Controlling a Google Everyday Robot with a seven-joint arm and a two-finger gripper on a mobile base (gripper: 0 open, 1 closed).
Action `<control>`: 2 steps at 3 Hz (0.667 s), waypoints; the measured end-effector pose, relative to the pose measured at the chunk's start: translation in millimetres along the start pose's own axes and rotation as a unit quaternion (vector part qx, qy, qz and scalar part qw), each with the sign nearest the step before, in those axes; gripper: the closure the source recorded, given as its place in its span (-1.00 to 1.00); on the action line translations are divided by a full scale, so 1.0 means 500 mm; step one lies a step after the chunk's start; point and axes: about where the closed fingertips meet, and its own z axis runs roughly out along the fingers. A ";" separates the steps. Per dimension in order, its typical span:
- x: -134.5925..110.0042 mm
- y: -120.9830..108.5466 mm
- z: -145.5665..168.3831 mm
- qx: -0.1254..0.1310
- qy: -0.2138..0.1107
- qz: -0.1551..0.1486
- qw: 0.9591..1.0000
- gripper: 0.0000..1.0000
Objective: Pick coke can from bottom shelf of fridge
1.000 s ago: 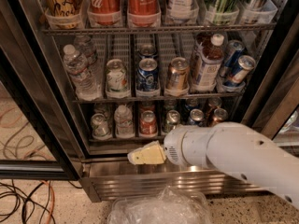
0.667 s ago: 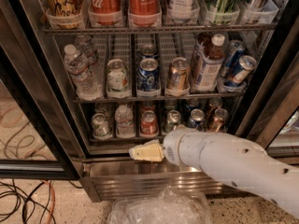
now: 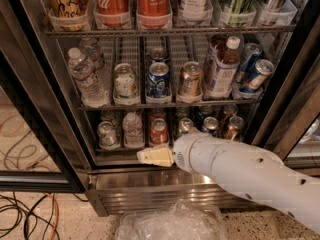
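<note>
Fingers (image 3: 148, 157): mine, cream-coloured, wide open, nothing held. They sit low at the fridge (image 3: 150, 194) mouth, just in front of the bottom shelf (image 3: 117, 151) rail, tips pointing left along the rail rather than into the shelf.

Coke can (image 3: 159, 132): short, red, silver top. It stands upright in the front row of the bottom shelf, long axis vertical, untouched.

Bearing, can from fingers: just above my tips, a little to the right, and further back, behind the rail. In this view it sits almost over my knuckles, near but apart.

Neighbours: a pale bottle (image 3: 133, 129) just beside the can on its left and a silver can (image 3: 185, 126) just beside it on its right. The copper can (image 3: 233, 128) stands further right, well apart.

Judgement: I have only one arm, so the reach is mine. My tips run across the can's face, not toward it. I would need to lift and turn in toward the shelf before closing around the can's sides. The close neighbours leave little room for error on either side.
</note>
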 end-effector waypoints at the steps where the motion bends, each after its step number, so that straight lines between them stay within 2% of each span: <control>1: 0.015 -0.006 0.008 0.015 -0.010 -0.007 1.000 -1.00; 2: 0.028 -0.011 0.043 0.026 -0.042 -0.005 0.999 -1.00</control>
